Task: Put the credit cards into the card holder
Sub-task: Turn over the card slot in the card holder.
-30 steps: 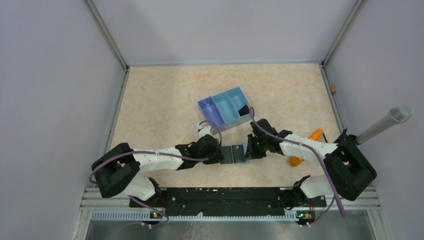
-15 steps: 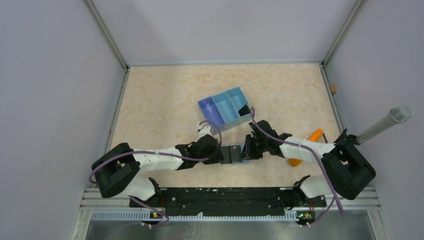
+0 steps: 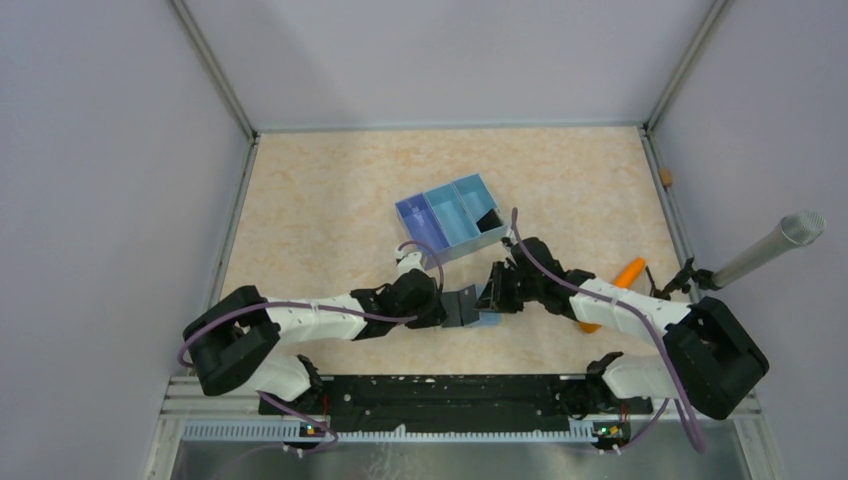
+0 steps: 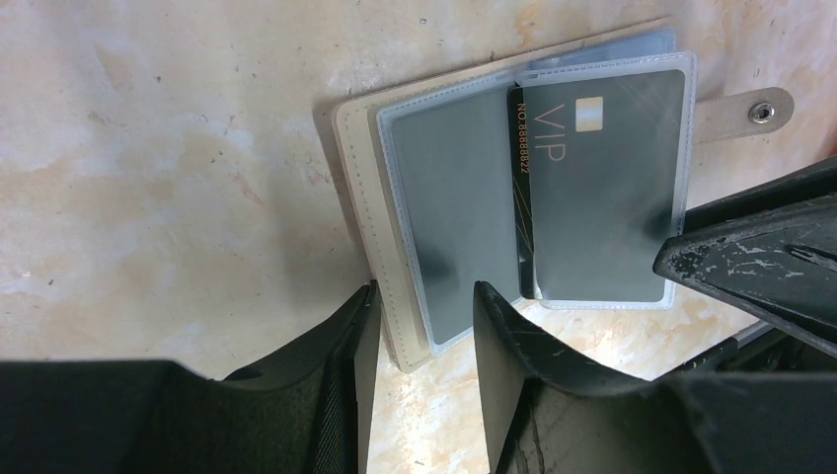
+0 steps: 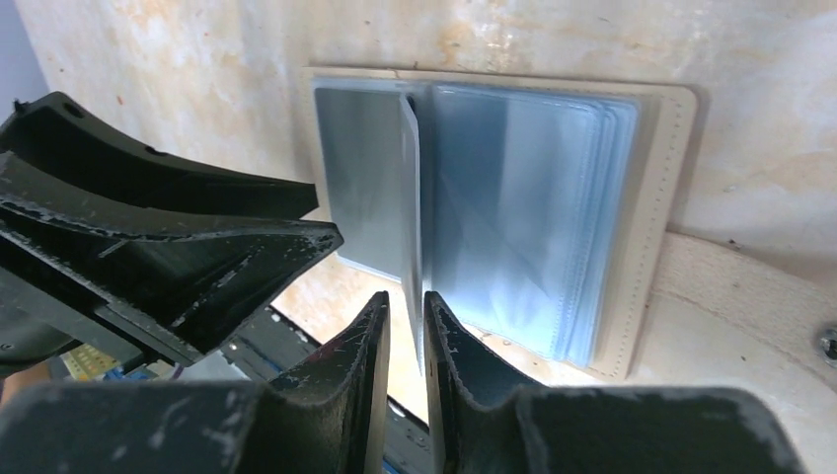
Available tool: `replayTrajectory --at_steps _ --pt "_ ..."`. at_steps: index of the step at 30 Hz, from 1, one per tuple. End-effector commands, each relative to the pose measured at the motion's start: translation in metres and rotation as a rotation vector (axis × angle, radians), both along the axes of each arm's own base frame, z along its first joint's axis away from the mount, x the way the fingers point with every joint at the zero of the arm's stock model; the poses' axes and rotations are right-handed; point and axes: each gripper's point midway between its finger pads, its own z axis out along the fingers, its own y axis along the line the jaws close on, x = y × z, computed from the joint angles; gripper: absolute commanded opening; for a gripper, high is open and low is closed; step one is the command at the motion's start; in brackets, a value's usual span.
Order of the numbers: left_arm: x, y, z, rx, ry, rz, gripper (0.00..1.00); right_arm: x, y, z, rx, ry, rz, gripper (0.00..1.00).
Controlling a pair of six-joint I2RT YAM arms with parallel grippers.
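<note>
The beige card holder (image 3: 463, 305) lies open on the table between my two grippers, its clear sleeves (image 5: 523, 207) fanned out. A dark credit card (image 4: 602, 188) printed VIP sits inside one sleeve. That sleeve stands edge-on (image 5: 410, 197) between the fingers of my right gripper (image 5: 407, 306). They are a narrow gap apart, and the sheet touches only the right finger. My left gripper (image 4: 424, 296) is open and straddles the near corner of the beige cover (image 4: 355, 168), one fingertip at its edge and the other over a sleeve.
A blue three-compartment tray (image 3: 450, 220) stands just behind the holder. An orange object (image 3: 628, 272) lies beside the right forearm. A grey tube (image 3: 770, 250) sticks out at the right wall. The holder's snap tab (image 4: 755, 109) points away from the left gripper.
My right gripper has shifted left over the holder, turning a sleeve up on edge. Its jaws have parted slightly. The left gripper has stayed where it was.
</note>
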Motion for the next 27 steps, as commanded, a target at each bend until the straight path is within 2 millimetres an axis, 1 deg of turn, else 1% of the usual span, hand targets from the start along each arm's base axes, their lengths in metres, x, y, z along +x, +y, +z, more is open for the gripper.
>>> replayTrajectory --at_steps 1,8,13,16,22,24,25,27 --pt "-0.006 0.008 -0.013 0.039 0.024 -0.017 0.44 -0.002 0.015 0.006 0.06 -0.02 0.05 0.19" --pt "-0.006 0.008 -0.01 0.034 0.014 -0.019 0.43 -0.002 0.03 0.014 0.058 -0.05 0.091 0.19" --pt "-0.003 0.012 -0.004 0.024 -0.01 0.001 0.44 -0.002 0.038 0.015 -0.007 -0.08 0.115 0.19" --pt "-0.002 0.016 0.0 0.016 -0.026 0.009 0.46 0.001 0.042 0.014 -0.058 -0.106 0.116 0.2" --pt "-0.003 0.032 0.006 0.026 -0.029 0.028 0.58 0.005 0.058 0.015 -0.107 -0.132 0.151 0.29" --pt "-0.002 0.042 0.009 0.041 -0.027 0.037 0.63 0.005 0.066 0.016 -0.107 -0.137 0.169 0.33" --pt "-0.003 0.048 0.009 0.053 -0.02 0.042 0.68 0.005 0.071 0.018 -0.102 -0.142 0.18 0.36" --pt "-0.001 0.06 0.012 0.06 -0.01 0.051 0.73 0.005 0.079 0.024 -0.087 -0.156 0.196 0.41"
